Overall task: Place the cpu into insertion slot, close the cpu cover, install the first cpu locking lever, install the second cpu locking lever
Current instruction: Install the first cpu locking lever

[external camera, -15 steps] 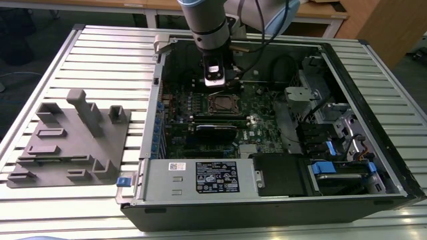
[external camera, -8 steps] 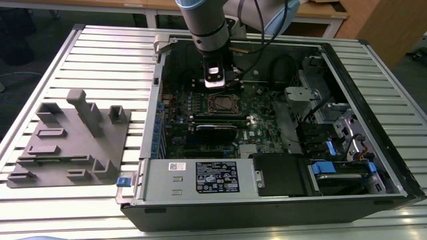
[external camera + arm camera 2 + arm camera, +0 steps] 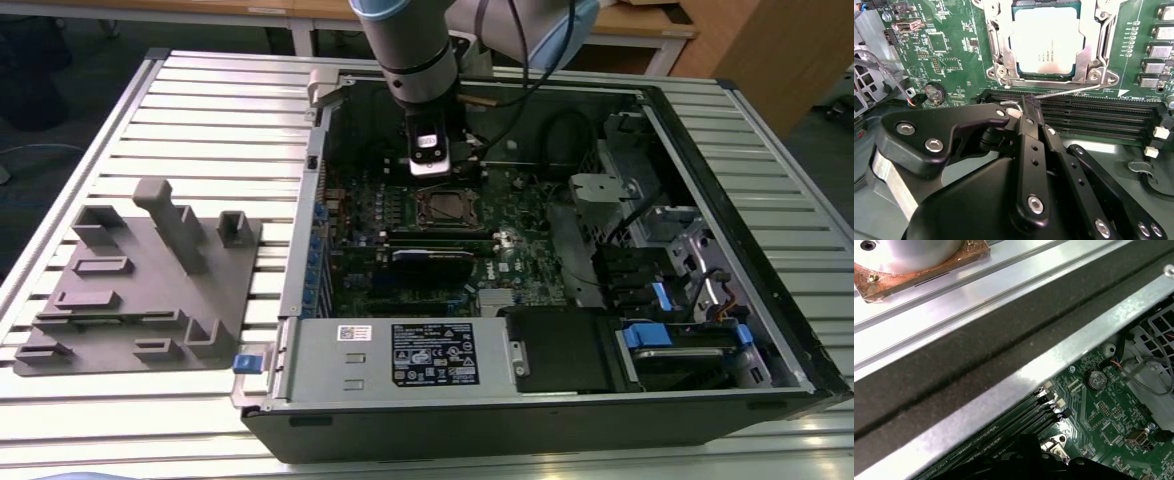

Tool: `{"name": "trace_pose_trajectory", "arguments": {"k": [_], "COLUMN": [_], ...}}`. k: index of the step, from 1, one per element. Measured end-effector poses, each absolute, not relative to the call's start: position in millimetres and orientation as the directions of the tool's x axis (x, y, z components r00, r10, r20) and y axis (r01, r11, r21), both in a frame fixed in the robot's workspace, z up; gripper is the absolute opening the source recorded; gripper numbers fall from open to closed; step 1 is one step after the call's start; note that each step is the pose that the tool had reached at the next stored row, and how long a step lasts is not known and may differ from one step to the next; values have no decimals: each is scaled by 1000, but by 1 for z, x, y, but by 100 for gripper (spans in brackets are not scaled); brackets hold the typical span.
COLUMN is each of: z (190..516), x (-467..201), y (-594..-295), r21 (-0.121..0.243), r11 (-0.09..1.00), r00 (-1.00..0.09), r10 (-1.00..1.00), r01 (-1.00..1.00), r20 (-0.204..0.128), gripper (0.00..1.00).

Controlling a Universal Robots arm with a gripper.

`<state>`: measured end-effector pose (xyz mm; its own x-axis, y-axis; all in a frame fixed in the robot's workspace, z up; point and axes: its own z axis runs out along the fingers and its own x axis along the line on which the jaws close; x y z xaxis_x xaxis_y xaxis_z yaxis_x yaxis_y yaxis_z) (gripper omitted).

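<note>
black gripper (image 3: 1027, 103), jaws together, at locking lever (image 3: 1069, 90)

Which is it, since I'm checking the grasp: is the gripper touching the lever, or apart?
Touching. In the second wrist view the end of the lever meets the closed tips of the gripper.

My claw (image 3: 431, 174) hangs inside the open black tower computer case (image 3: 467, 436), low over the green motherboard (image 3: 521, 225). Just beside the claw's tip sits the small square insertion slot (image 3: 447, 208) with its metal rim. Farther from the claw, at the case's near end, lies a silver box-shaped power supply (image 3: 334, 365). Well apart from the claw, toward the exterior view's left, a grey plastic fixture block (image 3: 134, 280) rests on the ribbed metal worktop (image 3: 214, 100).
</note>
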<state>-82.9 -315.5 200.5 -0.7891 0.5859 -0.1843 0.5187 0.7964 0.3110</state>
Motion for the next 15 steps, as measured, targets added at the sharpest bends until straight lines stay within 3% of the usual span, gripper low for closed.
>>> {"name": "trace_pose_trajectory", "arguments": {"k": [15], "z": [199], "x": [-83], "y": [-314], "r21": [312], "r11": [797], "r00": [-789], "r10": [586], "r01": [518], "r20": [-187], "gripper": [11]}}
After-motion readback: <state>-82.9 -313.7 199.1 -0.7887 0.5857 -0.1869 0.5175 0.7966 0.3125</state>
